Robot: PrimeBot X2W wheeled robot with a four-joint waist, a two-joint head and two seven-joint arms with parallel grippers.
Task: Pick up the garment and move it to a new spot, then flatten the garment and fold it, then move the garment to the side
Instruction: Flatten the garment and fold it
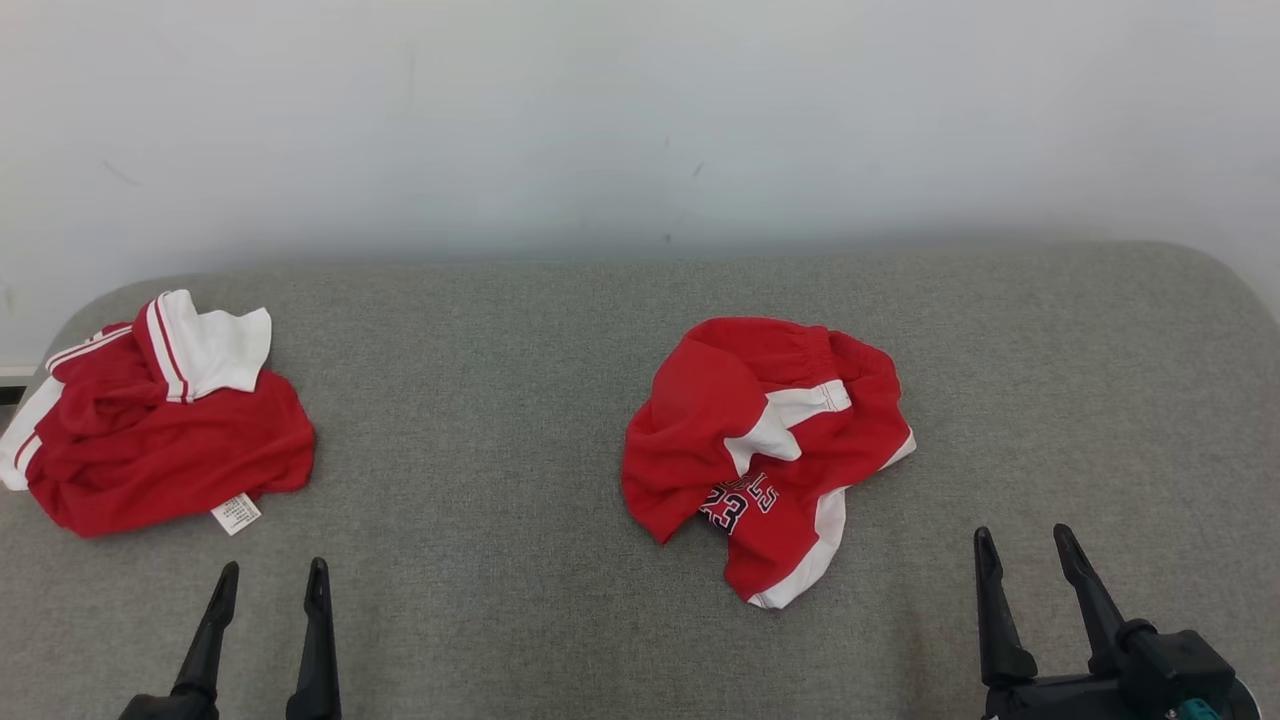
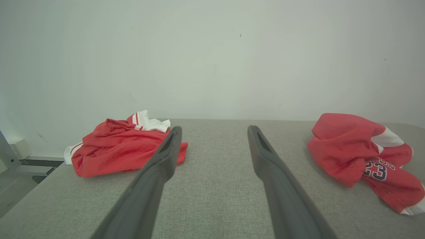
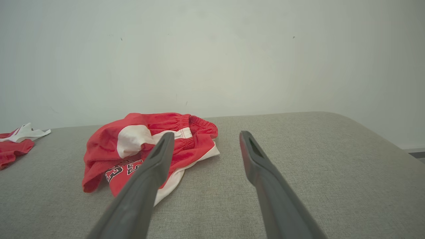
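Garment [image 1: 740,440] [image 2: 348,149] [image 3: 106,156]: red shorts with white panels and a dark "23", lying crumpled a little right of the tabletop's middle, elastic waistband turned toward the wall.
Contact: nothing is touching it; it is resting on the cloth alone.
Right gripper [image 1: 1022,530] [image 3: 207,132]: sitting near the garment's right front side, apart from it; fingers [image 1: 993,600] standing released, spread wide, grasping nothing.
Left gripper [image 1: 274,565] [image 2: 215,127]: sitting at the near left, well apart from the garment; fingers [image 1: 210,630] likewise spread and empty.
Second garment [image 1: 160,440] [image 2: 123,152] [image 3: 13,149]: red-and-white heap lying at the tabletop's left end, a white care label [image 1: 236,513] sticking out at its near edge.
Tabletop [image 1: 500,400]: grey woven cloth covering it, corners rounding off.
Wall [image 1: 640,120]: pale, running along the far edge.
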